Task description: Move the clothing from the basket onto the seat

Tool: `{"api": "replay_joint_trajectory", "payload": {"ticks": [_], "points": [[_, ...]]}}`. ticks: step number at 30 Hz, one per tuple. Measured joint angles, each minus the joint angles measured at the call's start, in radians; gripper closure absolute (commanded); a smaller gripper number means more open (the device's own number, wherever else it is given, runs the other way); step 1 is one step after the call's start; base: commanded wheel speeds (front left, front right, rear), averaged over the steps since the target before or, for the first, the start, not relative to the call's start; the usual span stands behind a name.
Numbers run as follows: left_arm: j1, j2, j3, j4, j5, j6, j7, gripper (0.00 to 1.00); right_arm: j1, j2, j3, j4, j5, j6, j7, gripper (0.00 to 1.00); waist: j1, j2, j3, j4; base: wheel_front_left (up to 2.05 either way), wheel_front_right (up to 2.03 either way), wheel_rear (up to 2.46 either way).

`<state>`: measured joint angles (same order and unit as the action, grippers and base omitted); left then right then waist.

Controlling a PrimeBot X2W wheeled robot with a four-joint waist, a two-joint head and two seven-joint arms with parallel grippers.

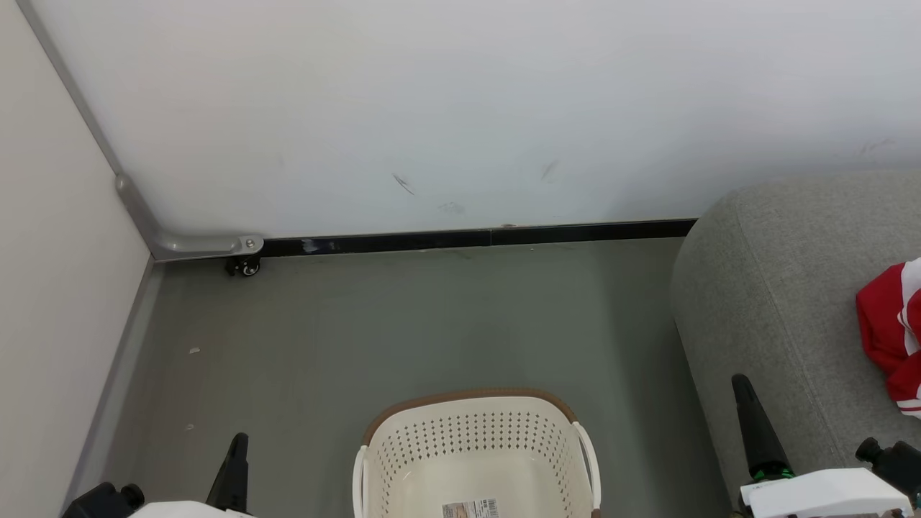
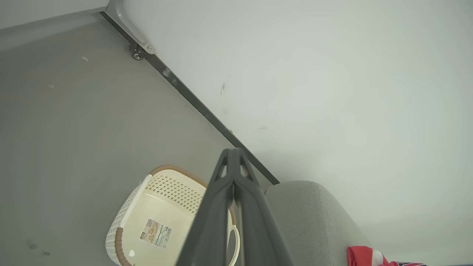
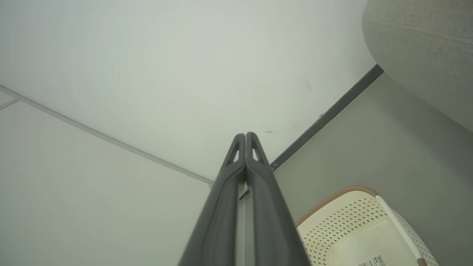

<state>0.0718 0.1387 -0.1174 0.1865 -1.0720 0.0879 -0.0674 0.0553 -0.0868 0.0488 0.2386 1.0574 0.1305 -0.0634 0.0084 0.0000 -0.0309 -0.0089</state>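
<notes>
Jaws on both arms are pressed tight together, two pairs in all, and neither grips anything. At the far left, the left jaws' dark fingers [image 1: 232, 467] point up over the grey floor [image 1: 432, 324]. Beyond them, in the corner where the white wall [image 1: 468, 108] meets the floor, sits one small black castor [image 1: 246, 267]. In the middle one basket [image 1: 475, 432], cream with a brown rim, stands on the floor just ahead of the robot. Its bare bottom shows, carrying one barcode label [image 1: 471, 509]. Further right, the right jaws' fingers [image 1: 755, 424] rise in front of the rounded side of one grey seat [image 1: 770, 288], which stands near the basket. On that seat, at the far right edge, lies the clothing [image 1: 888, 331]: one red heap with white stripes, well apart from the basket. How many garments make it up I cannot tell.
</notes>
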Motion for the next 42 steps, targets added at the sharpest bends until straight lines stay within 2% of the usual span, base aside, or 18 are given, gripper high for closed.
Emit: {"api": "replay_joint_trajectory", "payload": {"ticks": [7, 13, 42], "points": [[-0.023, -0.013, 0.024, 0.007, -0.097, -0.028, 0.024, 1.00, -0.027, -0.005, -0.009, 0.005, 0.107, 0.000, 0.012, 1.00, -0.0050, 0.0000, 0.009, 0.001, 0.00, 0.00, 0.00], [-0.039, -0.021, 0.045, 0.014, -0.178, -0.057, 0.042, 1.00, -0.040, -0.010, -0.016, 0.008, 0.199, 0.000, 0.021, 1.00, -0.0068, 0.0000, 0.016, 0.003, 0.00, 0.00, 0.00], [-0.105, -0.065, 0.147, 0.051, -0.563, -0.193, 0.130, 1.00, -0.105, -0.035, -0.063, 0.014, 0.640, 0.000, 0.072, 1.00, -0.0078, 0.0000, 0.034, 0.009, 0.00, 0.00, 0.00]]}}
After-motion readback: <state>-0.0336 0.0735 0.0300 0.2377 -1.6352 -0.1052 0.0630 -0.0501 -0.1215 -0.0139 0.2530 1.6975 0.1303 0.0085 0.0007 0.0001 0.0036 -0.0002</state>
